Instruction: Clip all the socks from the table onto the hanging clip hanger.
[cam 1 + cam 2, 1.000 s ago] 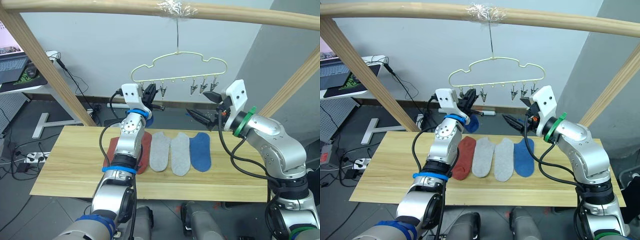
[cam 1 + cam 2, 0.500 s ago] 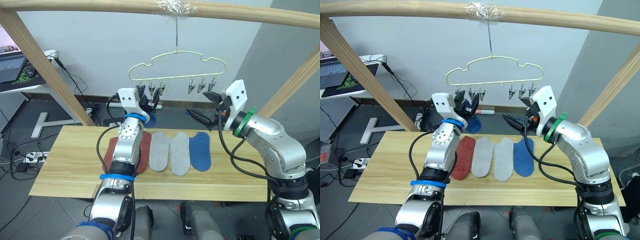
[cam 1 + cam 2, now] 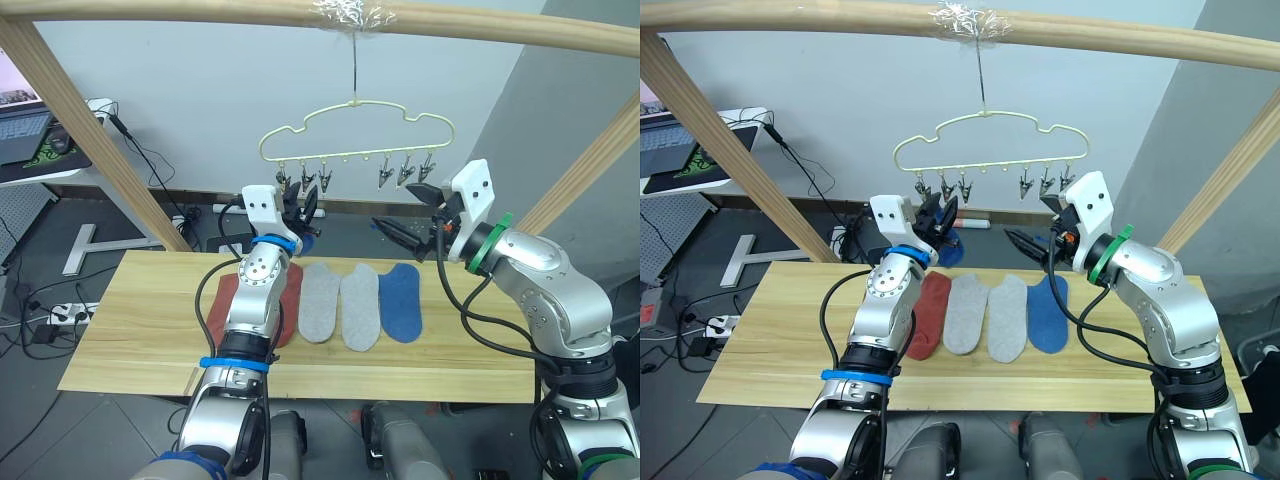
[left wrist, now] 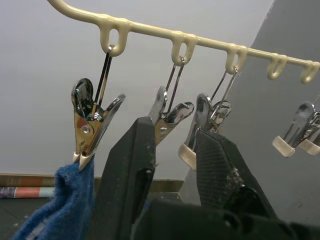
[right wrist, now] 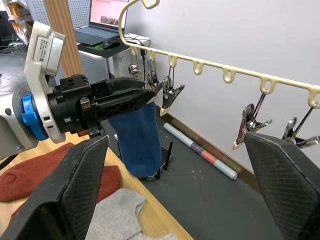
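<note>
Blue sock (image 5: pixel 140 137) hangs clipped (top hidden by left pincer (image 4: pixel 172 150), released); right pincer (image 5: pixel 175 200) released.

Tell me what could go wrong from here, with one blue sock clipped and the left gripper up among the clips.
The left gripper sits right by the clip holding the hung blue sock; a careless pull-away might tug that sock loose. The clip hanger hangs from a single hook, so a nudge may set it swinging and spoil the next clip approach. The socks on the table lie close together, red ones partly under the left arm; a grab might drag a neighbour.
</note>
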Controlling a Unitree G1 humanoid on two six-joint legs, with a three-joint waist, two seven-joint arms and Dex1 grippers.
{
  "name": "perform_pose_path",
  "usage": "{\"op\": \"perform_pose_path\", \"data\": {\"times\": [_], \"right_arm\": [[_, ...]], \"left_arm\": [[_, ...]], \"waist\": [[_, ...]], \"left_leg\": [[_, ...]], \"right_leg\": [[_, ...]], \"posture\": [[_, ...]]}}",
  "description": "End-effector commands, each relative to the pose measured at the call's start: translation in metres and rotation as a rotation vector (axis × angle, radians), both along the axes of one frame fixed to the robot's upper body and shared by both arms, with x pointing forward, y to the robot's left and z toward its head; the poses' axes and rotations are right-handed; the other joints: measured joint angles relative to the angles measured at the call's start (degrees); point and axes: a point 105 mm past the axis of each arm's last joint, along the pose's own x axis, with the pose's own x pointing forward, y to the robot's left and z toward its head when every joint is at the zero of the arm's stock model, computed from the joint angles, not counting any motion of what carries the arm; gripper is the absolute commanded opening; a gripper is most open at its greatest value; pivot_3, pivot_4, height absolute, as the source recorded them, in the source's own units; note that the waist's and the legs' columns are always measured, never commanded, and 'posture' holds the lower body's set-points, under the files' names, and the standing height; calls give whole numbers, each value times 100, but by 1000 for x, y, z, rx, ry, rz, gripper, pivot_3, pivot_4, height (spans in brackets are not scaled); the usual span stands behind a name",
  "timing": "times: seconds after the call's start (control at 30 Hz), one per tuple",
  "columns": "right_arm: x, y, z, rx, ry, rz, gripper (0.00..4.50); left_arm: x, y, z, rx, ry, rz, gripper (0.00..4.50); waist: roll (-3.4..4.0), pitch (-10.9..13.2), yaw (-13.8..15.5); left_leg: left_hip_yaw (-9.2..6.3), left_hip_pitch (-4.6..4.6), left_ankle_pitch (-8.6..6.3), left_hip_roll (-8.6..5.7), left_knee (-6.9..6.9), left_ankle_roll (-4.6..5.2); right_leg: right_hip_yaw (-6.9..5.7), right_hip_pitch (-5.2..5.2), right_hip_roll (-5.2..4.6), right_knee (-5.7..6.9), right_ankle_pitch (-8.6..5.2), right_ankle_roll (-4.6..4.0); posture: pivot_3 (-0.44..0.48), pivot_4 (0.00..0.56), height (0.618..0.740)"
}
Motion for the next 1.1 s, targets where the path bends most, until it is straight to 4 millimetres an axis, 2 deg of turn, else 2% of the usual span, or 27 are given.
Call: {"op": "perform_pose_path", "data": {"times": [0.03, 0.43, 0.7, 1.1], "right_arm": [[-2, -3, 13, 16, -57, -5, 4500], [-3, -3, 14, 18, -57, -5, 4500], [-3, -4, 14, 18, -57, -9, 4500], [-3, -4, 14, 18, -57, -10, 4500]], "left_arm": [[-1, -2, 12, -3, -44, -3, 1752], [7, -4, 13, 11, -38, -3, 1752], [17, -5, 23, 17, -61, 9, 1752], [17, -6, 32, 27, -98, 14, 1752]], "waist": [[0, 0, 0], [2, 21, -4], [3, 44, -6], [4, 45, -5]], "left_leg": [[0, 0, 0, 0, 0, 0], [2, -1, 0, -1, -1, 0], [2, -4, 0, -1, -6, 0], [0, -16, -1, 0, -20, 2]], "right_leg": [[0, 0, 0, 0, 0, 0], [-1, 0, 0, -3, 0, 0], [-1, 0, 0, -14, 0, 0], [-1, 0, -1, -49, 3, 4]], "posture": [[-82, 241, 740], [-89, 248, 740], [-92, 250, 740], [-91, 254, 740]]}}
